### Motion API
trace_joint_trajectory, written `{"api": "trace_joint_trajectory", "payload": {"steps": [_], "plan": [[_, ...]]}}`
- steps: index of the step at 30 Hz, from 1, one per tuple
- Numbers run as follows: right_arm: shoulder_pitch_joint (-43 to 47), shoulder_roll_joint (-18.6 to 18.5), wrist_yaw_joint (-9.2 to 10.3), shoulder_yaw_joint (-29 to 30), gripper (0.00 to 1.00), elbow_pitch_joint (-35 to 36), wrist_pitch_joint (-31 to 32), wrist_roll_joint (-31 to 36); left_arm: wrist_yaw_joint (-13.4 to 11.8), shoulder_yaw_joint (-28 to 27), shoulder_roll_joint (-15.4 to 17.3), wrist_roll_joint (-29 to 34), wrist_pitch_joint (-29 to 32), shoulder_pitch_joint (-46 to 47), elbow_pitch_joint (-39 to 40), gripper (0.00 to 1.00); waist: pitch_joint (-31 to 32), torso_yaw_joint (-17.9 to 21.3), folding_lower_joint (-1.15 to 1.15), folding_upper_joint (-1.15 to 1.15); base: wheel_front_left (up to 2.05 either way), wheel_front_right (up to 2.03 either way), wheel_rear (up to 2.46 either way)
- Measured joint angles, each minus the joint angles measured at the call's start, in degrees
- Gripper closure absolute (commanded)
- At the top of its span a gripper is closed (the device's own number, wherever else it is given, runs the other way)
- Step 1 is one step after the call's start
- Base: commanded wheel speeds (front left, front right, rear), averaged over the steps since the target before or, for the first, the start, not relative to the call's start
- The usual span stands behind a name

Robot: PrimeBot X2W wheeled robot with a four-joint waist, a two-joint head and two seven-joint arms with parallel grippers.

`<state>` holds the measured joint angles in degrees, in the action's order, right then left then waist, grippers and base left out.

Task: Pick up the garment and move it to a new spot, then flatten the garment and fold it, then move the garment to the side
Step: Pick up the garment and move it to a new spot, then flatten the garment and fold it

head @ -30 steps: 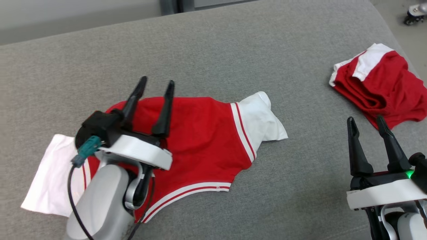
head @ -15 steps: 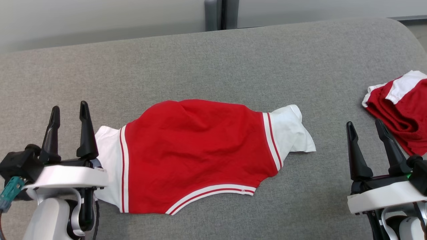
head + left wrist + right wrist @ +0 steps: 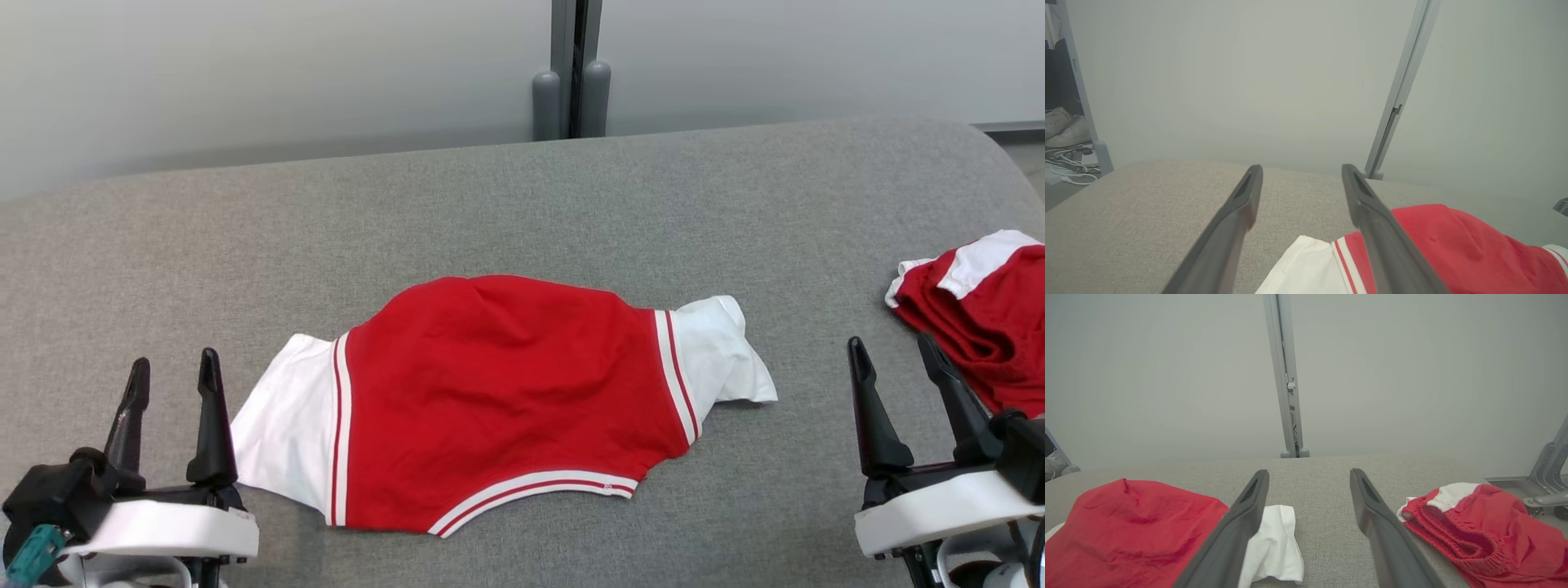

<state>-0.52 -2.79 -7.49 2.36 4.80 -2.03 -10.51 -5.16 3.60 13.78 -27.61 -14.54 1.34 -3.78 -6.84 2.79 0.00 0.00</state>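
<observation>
Surface: a grey woven-fabric tabletop (image 3: 490, 204), padded-looking, with a rounded far right corner.
Room, back: a plain pale grey wall (image 3: 245, 73), split by a grey upright post (image 3: 571, 65) with 2 rounded feet at the tabletop's far edge.
Room, left end: the left wrist view shows pale shoes (image 3: 1063, 126) and a tangle of white cables (image 3: 1069, 167) on the floor past the tabletop.
Room, right end: the right wrist view shows a grey metal bracket (image 3: 1551, 465) beyond the tabletop.
Garment: the red garment (image 3: 506, 400) with 2 white ends and red-and-white stripes lies spread in the middle of the tabletop, running left to right between the 2 hands. Its red middle humps slightly and its right white end is creased.
Bundle: a crumpled red-and-white bundle (image 3: 988, 327) sits at the tabletop's right end.
Left hand: the left hand (image 3: 175, 361) is at the lower left, fingers spread and empty, just beside the garment's left white end.
Right hand: the right hand (image 3: 890, 343) is at the lower right, fingers spread and empty, between the garment's right end and the bundle.
Cut off: the bundle runs off the head view's right edge, and both hands' bodies are cut by its bottom edge.
Hidden: in the left wrist view 1 finger covers part of the garment's stripes.
Hard to tell: whether the left hand touches the cloth, and how many layers the garment has.
</observation>
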Motion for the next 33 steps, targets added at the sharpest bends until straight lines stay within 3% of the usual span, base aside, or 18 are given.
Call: {"api": "trace_joint_trajectory", "payload": {"steps": [14, 33], "plan": [[4.3, 0.0, 0.00, 0.7, 0.00, 1.1, 2.0, 0.3, -1.0, 3.1, 1.6, 1.8, 4.7, -6.1, 2.5, 0.00, 5.1, -1.1, 0.00, 0.00, 0.00, 0.00, 0.00], [5.6, 0.0, 0.00, 1.3, 0.00, 1.8, 2.5, 0.4, -2.2, 4.0, 3.1, 2.4, 6.5, -7.0, 5.5, 0.00, 5.1, -0.8, 0.00, 0.00, 0.00, 0.00, 0.00]]}}
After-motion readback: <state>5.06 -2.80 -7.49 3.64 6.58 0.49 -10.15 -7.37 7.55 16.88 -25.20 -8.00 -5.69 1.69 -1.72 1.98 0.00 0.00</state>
